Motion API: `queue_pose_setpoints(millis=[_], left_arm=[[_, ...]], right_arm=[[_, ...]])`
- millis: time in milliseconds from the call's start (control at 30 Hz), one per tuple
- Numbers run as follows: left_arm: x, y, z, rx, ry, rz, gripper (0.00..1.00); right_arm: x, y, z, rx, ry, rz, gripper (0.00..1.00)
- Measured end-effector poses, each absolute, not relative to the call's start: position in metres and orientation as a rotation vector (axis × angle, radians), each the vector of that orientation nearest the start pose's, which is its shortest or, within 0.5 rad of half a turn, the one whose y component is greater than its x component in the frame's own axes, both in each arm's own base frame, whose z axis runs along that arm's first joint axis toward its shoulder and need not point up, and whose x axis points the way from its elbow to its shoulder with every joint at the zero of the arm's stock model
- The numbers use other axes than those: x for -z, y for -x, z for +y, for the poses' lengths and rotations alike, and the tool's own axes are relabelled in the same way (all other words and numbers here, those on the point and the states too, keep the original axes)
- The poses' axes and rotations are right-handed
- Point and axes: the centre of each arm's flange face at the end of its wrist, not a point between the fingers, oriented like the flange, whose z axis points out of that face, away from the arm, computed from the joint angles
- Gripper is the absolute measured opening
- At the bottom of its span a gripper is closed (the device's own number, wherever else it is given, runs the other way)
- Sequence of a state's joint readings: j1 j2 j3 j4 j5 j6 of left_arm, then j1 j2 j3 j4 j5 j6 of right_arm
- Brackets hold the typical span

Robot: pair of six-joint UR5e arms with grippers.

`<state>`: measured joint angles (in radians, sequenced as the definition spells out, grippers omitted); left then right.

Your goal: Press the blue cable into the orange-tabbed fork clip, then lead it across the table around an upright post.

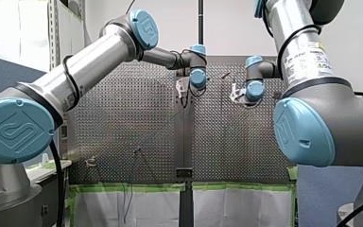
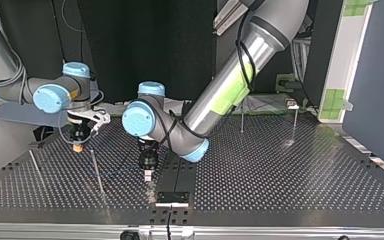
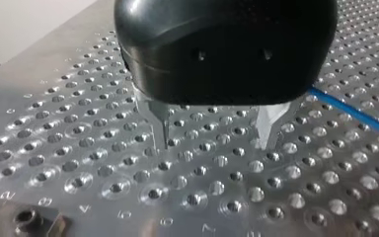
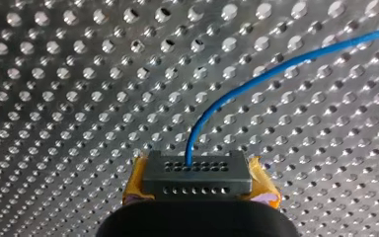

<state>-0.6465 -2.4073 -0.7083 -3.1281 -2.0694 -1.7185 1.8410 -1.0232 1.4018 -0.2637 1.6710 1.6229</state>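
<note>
Closest in the right wrist view, my right end effector [image 4: 200,180], with yellow pads [image 4: 138,183] on either side of its black tip, is clenched on a dark grey block at the end of the thin blue cable [image 4: 237,91]. The cable leaves the block and curves away ahead of it over the perforated metal bench [image 4: 79,98]. The left wrist view shows what that one cannot: my left end effector [image 3: 217,138], black with two metal fingers [image 3: 164,131], stands released with its tips close to the bench and nothing between them. The same cable lies on the plate beside it, apart from both fingers. The top view shows the two together. My left end effector points down near the frame's centre, my right one sits low over the bench farther back at the left, and a faint blue line runs across the plate between them, near a thin upright metal post [image 2: 96,170] at lower left. Farther off, at upper right, two more thin posts [image 2: 242,120] stand well apart from both arms. In the front view both wrists hang at upper middle, their fingers too small to read.
</note>
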Motion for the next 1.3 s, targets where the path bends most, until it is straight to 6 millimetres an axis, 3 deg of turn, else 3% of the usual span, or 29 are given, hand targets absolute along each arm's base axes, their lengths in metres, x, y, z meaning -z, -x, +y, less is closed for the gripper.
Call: queue_pose_setpoints(millis=[1000, 1300], left_arm=[[-0.360, -0.586, -0.545, 0.200, 0.029, 1.548, 0.98], [-0.360, -0.585, -0.546, 0.201, 0.027, 1.548, 0.98]], right_arm=[[-0.181, -0.297, -0.623, -1.202, -1.483, -1.301, 0.00], [-0.170, -0.297, -0.623, -1.185, -1.498, -1.302, 0.00]])
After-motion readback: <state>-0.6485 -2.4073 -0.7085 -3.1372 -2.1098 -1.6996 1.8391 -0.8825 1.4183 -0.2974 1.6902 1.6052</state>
